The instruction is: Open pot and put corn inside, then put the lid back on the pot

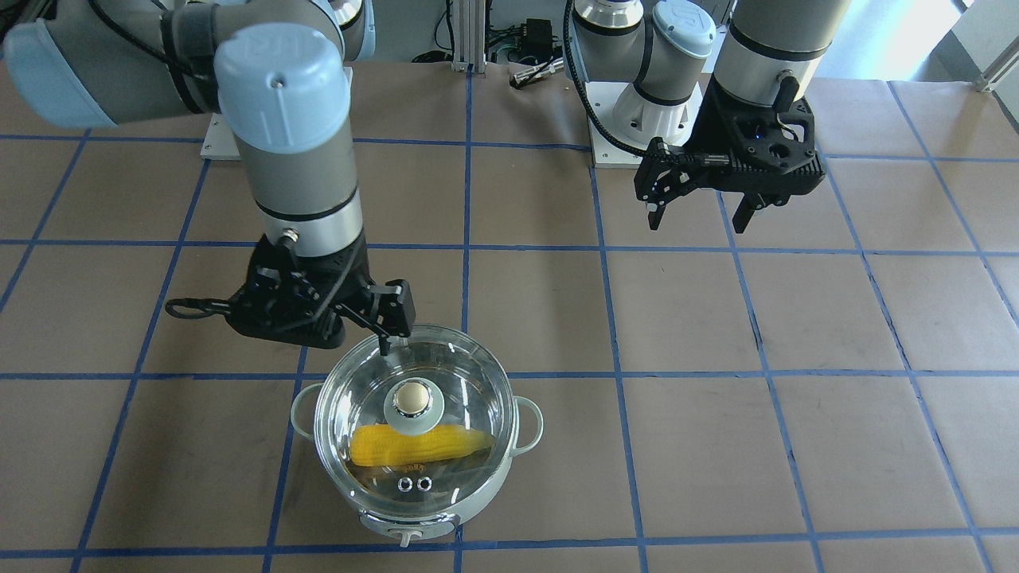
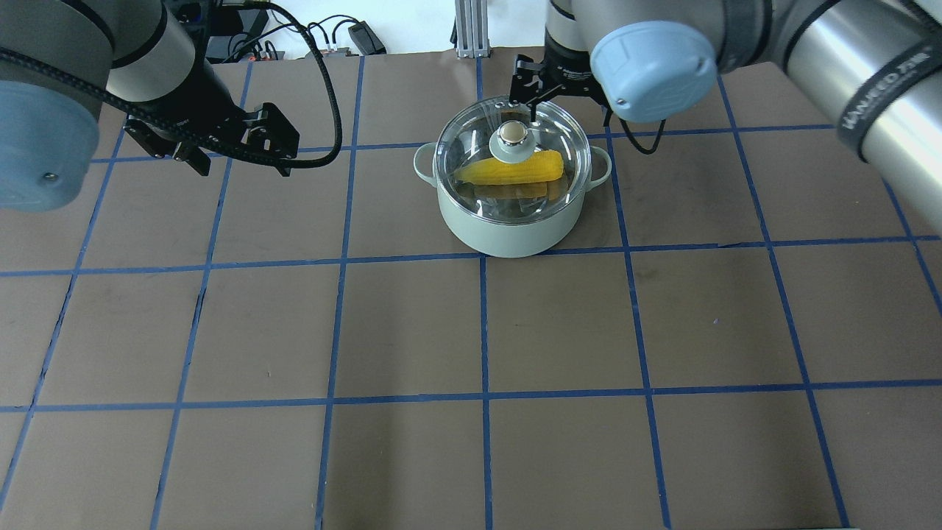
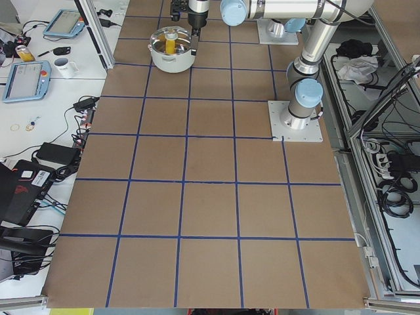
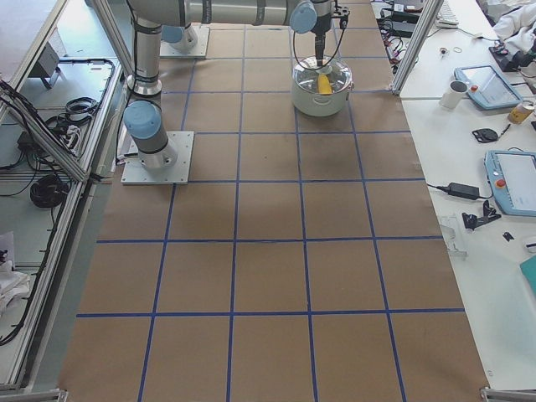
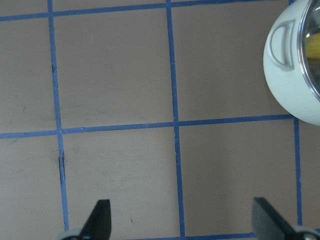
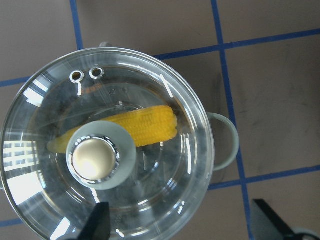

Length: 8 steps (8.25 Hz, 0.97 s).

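Pot (image 2: 508,235), upper centre of overhead view: corn (image 2: 515,169) inside, lid (image 2: 464,151) seated on top. Task looks complete. Right gripper (image 6: 180,220) hovers above lid, jaws spread, empty. Left gripper (image 2: 241,169), upper left, likewise spread, empty.

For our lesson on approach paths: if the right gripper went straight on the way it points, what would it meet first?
Most likely the glass lid, near its rim rather than at the knob: the open right gripper hangs off-centre above it. Height is hard to judge.
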Each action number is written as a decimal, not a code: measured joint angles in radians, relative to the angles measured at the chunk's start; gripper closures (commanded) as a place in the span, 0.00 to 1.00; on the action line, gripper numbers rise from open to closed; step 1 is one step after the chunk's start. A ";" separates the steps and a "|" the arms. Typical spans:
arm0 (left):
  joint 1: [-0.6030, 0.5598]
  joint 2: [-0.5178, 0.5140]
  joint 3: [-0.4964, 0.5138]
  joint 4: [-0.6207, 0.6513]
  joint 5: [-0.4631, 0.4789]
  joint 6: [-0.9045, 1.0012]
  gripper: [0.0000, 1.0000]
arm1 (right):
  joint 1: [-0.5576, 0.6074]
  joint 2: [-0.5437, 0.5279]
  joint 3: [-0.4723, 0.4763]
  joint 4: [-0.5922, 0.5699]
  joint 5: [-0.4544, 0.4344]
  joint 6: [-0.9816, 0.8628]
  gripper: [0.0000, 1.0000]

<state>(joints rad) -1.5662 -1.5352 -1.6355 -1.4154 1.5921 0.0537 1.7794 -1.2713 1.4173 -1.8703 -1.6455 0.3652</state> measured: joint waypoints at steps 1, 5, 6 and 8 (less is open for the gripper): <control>0.000 0.000 -0.001 0.000 -0.001 0.000 0.00 | -0.047 -0.081 0.033 0.078 0.016 -0.026 0.00; 0.000 0.001 -0.001 0.000 0.007 -0.008 0.00 | -0.121 -0.281 0.085 0.350 0.066 -0.117 0.00; 0.000 0.001 -0.001 0.000 0.008 -0.009 0.00 | -0.124 -0.291 0.089 0.364 0.067 -0.124 0.00; 0.000 0.001 -0.001 0.000 0.009 -0.011 0.00 | -0.125 -0.295 0.091 0.370 0.067 -0.127 0.00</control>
<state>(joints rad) -1.5662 -1.5340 -1.6368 -1.4158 1.6011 0.0422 1.6546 -1.5668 1.5078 -1.5000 -1.5789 0.2378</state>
